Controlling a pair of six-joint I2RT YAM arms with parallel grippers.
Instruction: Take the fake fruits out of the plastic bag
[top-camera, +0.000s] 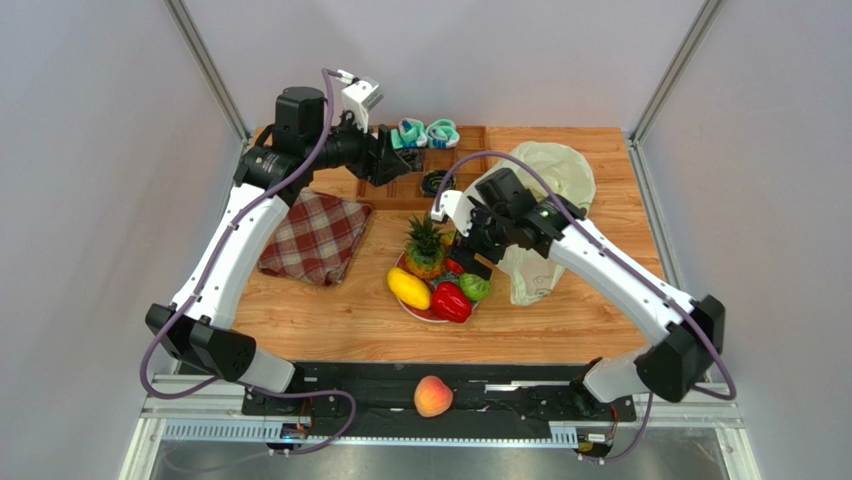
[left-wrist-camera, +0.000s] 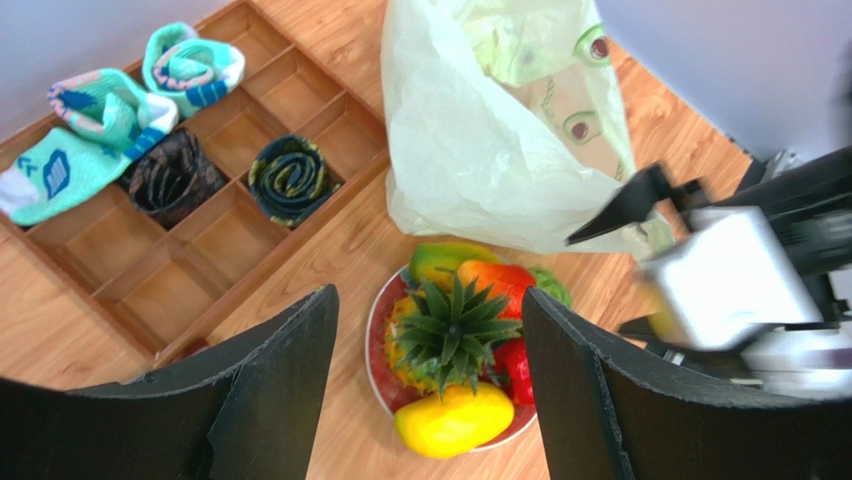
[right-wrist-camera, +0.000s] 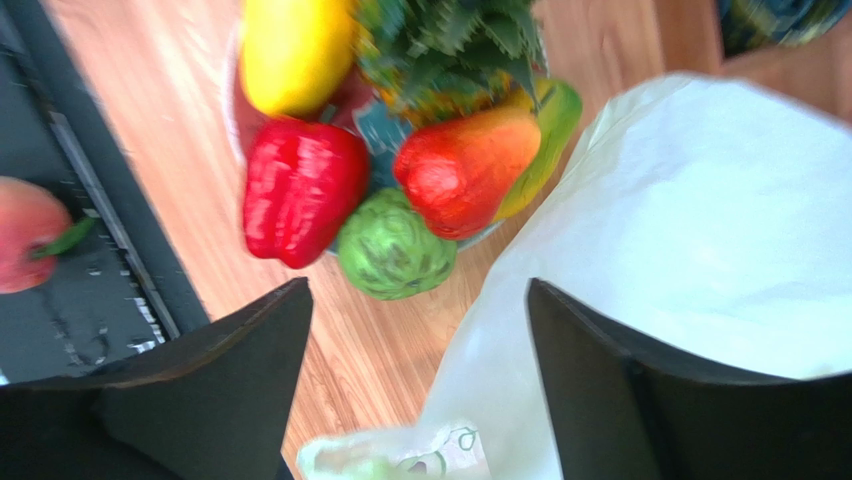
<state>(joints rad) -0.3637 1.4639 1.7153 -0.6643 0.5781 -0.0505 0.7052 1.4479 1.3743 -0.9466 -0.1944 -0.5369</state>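
Wooden table, plain grey walls, metal posts

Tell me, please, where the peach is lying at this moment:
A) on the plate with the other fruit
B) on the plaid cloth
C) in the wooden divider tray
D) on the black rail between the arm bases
D: the peach rests on the black rail at the near edge, well apart from the plate.

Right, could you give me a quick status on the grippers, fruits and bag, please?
Left gripper open, right gripper open, both empty. Fruits heaped on plate, peach on base rail. Bag beside plate, contents unseen.
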